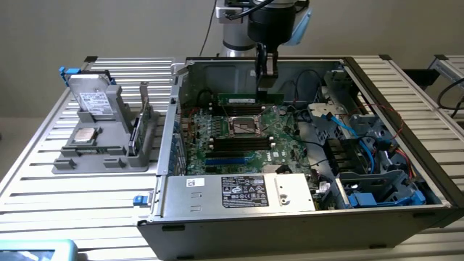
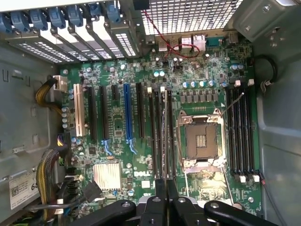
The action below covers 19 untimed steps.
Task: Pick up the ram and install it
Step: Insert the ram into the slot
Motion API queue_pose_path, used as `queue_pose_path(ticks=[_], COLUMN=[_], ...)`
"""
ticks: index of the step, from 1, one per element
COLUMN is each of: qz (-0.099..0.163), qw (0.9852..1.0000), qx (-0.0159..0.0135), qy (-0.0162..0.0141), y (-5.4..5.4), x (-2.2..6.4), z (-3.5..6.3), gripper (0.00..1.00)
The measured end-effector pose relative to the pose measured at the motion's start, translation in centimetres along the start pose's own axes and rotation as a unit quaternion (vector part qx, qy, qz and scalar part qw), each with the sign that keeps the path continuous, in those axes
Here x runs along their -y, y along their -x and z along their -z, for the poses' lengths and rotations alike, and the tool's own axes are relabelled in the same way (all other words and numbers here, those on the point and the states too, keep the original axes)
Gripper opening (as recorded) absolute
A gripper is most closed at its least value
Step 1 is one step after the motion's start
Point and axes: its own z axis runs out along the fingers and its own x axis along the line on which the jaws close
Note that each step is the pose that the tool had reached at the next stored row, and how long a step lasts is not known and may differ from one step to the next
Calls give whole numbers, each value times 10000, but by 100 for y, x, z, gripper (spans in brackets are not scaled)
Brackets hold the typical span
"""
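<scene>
Four black slots (image 2: 240, 132) beside socket (image 2: 201, 140); claw (image 1: 265, 87) grips ram (image 1: 238, 99) over motherboard (image 2: 115, 127).

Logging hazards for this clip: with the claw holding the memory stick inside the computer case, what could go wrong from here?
1. The claw grips the memory stick near one end, so a downward push might tilt it rather than seat it evenly in the slots.
2. The open processor socket lies right beside those slots; a sideways slip could strike it.
3. Whether the stick lines up with one slot is hard to tell, so it could jam.
</scene>
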Motion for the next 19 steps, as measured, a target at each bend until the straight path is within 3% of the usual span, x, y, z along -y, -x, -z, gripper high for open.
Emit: queue_pose_path(ticks=[9,19], qz=[5,101], qw=[10000,9999], qx=[-2,-2], qy=[1,-4], y=[2,-2], x=[0,-93], z=[-29,-84], gripper=[12,12])
